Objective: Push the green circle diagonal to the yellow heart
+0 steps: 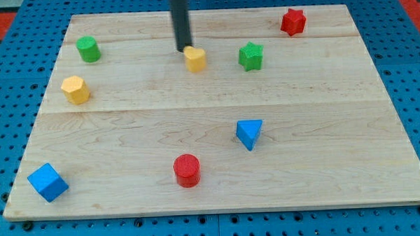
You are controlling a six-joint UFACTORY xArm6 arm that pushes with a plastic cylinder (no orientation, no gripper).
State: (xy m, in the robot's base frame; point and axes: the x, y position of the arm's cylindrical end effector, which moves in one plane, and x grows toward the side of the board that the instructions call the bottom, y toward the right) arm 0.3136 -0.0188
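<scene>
- Because the task turns on the green circle [88,49], we start there; it sits near the board's top-left corner, upright on its flat end, well apart from our tip [184,48] and touched by nothing; we judge it has not yet been pushed to its place.
- While the circle waits, the yellow heart [194,59] lies at top centre, and our tip stands just beside its upper-left edge, touching or nearly so; we cannot tell which.
- Since our arm ends in a bare rod, there is nothing to part or clamp; the rod hangs straight down from the view's top and grips nothing.
- As the heart is the reference and not the thing to move, we judge the tip is badly placed for the task; a push from here would shift the heart toward the view's lower right, not the circle.
- If the circle is to end diagonal to the heart, we judge the tip must get round to the circle's left side and drive it rightward, stopping off one of the heart's corners.
- Where the route runs, a yellow hexagonal block [75,89] sits below the circle, near enough to be clipped by a low approach.
- Further out, a green star [250,55] lies to the heart's right; a red star [293,21] sits near the top-right corner.
- Lower down, a blue triangle [249,133], a red cylinder [187,169] and a blue cube [47,182] stand well clear on the wooden board [338,176].
</scene>
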